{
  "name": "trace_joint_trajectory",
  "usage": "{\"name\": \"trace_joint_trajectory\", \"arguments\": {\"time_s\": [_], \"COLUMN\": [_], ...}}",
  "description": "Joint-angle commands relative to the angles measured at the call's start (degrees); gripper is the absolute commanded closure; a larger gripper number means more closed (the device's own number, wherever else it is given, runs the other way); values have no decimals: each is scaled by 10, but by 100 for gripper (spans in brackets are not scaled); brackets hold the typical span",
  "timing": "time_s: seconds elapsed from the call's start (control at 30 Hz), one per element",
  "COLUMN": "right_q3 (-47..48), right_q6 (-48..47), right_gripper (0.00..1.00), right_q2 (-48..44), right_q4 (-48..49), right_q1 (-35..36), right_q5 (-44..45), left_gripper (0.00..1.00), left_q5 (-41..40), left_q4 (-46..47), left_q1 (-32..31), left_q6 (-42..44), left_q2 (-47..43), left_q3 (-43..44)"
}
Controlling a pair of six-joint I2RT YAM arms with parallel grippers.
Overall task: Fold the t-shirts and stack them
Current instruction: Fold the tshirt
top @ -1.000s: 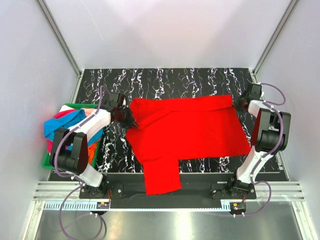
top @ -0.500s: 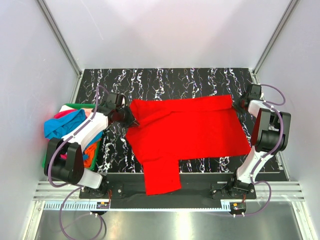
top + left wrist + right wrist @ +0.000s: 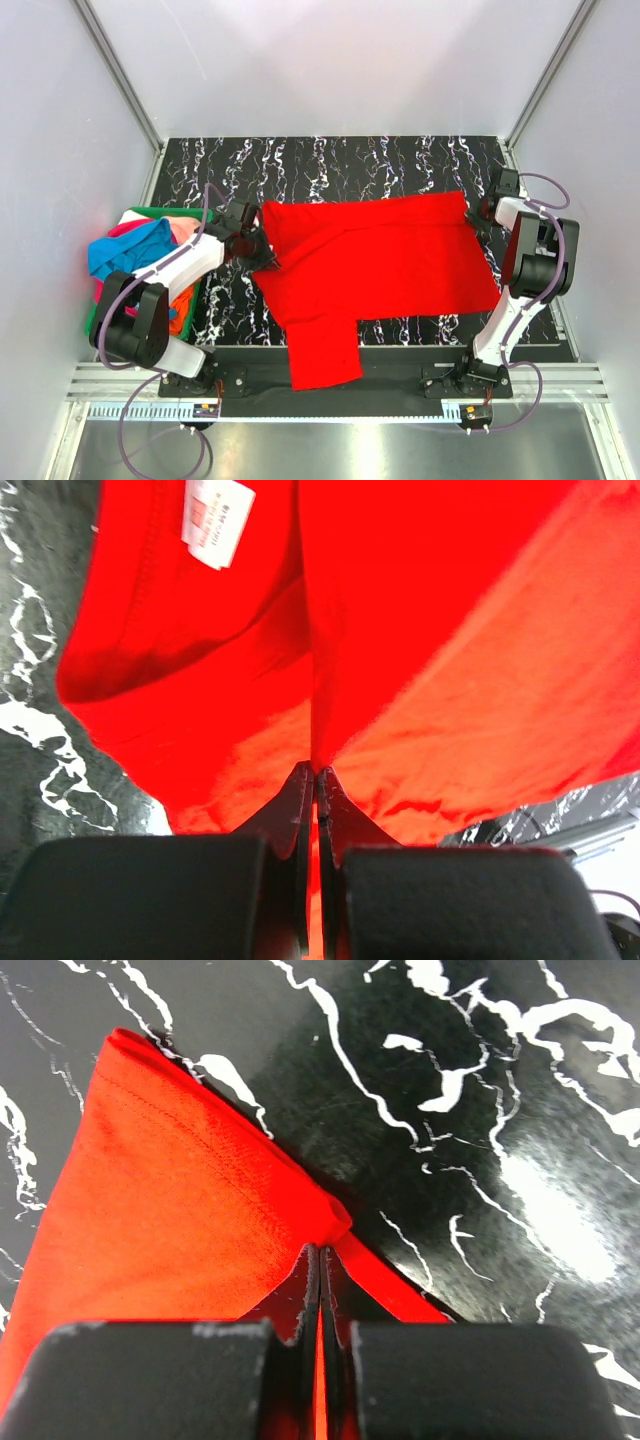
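A bright red t-shirt (image 3: 385, 255) lies spread on the black marbled table (image 3: 340, 160), one sleeve hanging over the near edge. My left gripper (image 3: 262, 246) is shut on the shirt's left collar edge; the left wrist view shows red cloth (image 3: 420, 630) pinched between the jaws and a white label (image 3: 220, 518). My right gripper (image 3: 478, 212) is shut on the shirt's far right corner, seen as a red hem (image 3: 190, 1210) between the jaws in the right wrist view. Other t-shirts, blue (image 3: 125, 250), pink and orange, lie piled at the left.
A green bin (image 3: 95, 318) at the left table edge holds the pile of coloured shirts. White walls with metal corner posts stand close on the left, right and back. A metal rail (image 3: 330, 385) runs along the near edge.
My left gripper has moved slightly nearer with the collar edge, folding the shirt's left side a little over itself. The right gripper has shifted slightly nearer.
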Motion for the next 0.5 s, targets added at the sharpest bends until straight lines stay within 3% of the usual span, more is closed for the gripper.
{"name": "trace_joint_trajectory", "arguments": {"time_s": [0.0,0.47], "right_q3": [31,46], "right_q6": [-9,-23], "right_gripper": [100,100], "right_q2": [-7,-40], "right_q4": [-18,-17], "right_q1": [-4,-4], "right_q5": [38,-11], "left_gripper": [100,100], "left_q5": [-36,-70], "left_q4": [14,-68], "left_q1": [0,2], "left_q6": [3,20], "left_q2": [6,-49], "left_q3": [4,80]}}
